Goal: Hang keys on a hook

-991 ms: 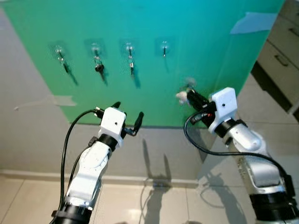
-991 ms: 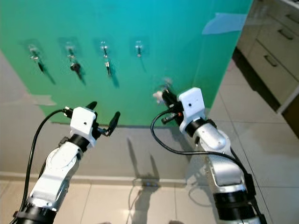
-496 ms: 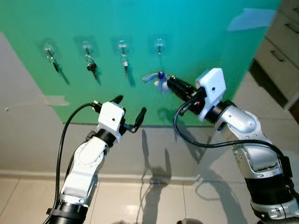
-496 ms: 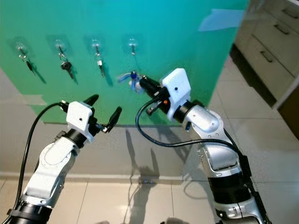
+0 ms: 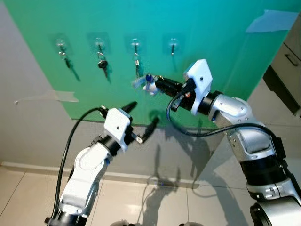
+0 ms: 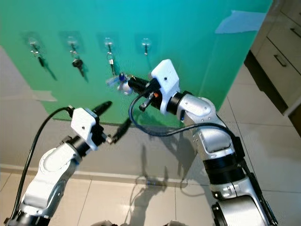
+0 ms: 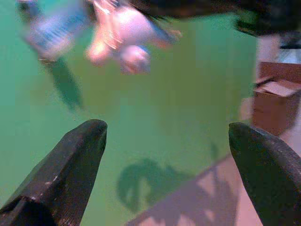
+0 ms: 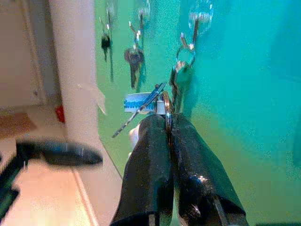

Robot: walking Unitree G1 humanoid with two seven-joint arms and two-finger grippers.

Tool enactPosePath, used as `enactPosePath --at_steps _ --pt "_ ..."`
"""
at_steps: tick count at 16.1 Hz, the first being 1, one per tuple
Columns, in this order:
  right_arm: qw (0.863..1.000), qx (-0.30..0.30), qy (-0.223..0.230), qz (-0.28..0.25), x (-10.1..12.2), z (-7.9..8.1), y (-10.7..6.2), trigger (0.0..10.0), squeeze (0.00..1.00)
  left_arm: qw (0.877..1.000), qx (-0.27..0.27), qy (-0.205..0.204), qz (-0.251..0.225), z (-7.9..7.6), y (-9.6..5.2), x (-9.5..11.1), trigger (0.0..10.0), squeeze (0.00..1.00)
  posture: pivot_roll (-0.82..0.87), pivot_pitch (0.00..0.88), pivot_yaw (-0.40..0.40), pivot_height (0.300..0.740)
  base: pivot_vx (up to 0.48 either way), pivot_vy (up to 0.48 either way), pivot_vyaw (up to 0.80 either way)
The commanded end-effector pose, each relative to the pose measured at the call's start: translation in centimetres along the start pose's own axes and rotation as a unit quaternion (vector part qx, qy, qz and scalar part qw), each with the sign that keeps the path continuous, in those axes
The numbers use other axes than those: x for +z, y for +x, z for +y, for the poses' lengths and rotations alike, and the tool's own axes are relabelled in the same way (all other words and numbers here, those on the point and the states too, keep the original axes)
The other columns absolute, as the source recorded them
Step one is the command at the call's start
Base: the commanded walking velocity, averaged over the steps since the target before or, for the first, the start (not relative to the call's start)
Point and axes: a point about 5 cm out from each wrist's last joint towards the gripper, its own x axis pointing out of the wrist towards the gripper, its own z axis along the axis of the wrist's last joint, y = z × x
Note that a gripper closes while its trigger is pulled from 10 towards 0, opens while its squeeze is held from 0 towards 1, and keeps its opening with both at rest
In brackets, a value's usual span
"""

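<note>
A green board on the wall carries a row of clear hooks. Keys hang from the three on the left, such as the third hook. The rightmost hook has nothing on it. My right gripper is shut on a ring of keys with a blue-and-white tag. It holds them in front of the board, below and between the third and rightmost hooks. My left gripper stands open and holds nothing, lower and in front of the board. In the left wrist view the keys are a blur above it.
A pale blue patch is taped at the board's upper right. White drawers stand at the right, a cardboard box on the floor farther off. A strip of tape is on the grey wall. Tiled floor lies below.
My right gripper has carried the keys to the left along the board, away from under the rightmost hook. The left gripper has tilted, still open. The camera view has shifted a little.
</note>
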Motion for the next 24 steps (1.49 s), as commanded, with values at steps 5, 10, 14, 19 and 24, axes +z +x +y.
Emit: enactPosePath --at_steps 5,10,14,19,24 --pt "0.997 -0.019 0.053 -0.044 1.7 -1.1 -0.1 10.0 0.0 1.0 -0.026 -0.003 0.007 -0.2 -0.4 0.2 10.0 0.0 -0.07 0.006 0.036 0.74 0.0 0.0 0.0" --pt "0.995 -0.043 0.068 -0.052 2.6 -2.6 -0.2 10.0 0.0 0.999 -0.033 -0.003 0.006 -0.1 0.2 0.4 10.0 0.0 -0.07 0.011 0.042 0.74 0.0 0.0 0.0" --pt "0.996 -0.043 0.066 -0.048 2.8 -3.0 0.0 10.0 0.0 1.0 -0.031 -0.003 0.005 -0.2 0.3 0.5 10.0 0.0 -0.07 0.012 0.033 0.74 0.0 0.0 0.0" --pt "0.993 -0.055 0.092 -0.05 2.4 -3.3 0.6 10.0 0.0 1.0 -0.025 0.0 0.007 -0.2 0.5 0.4 10.0 0.0 -0.06 0.012 0.027 0.74 0.0 0.0 0.0" --pt "0.985 -0.097 0.129 -0.055 2.3 -4.4 0.9 10.0 0.0 1.0 -0.029 -0.002 0.01 -0.3 0.4 0.3 10.0 0.0 -0.06 0.008 0.031 0.74 0.0 0.0 0.0"
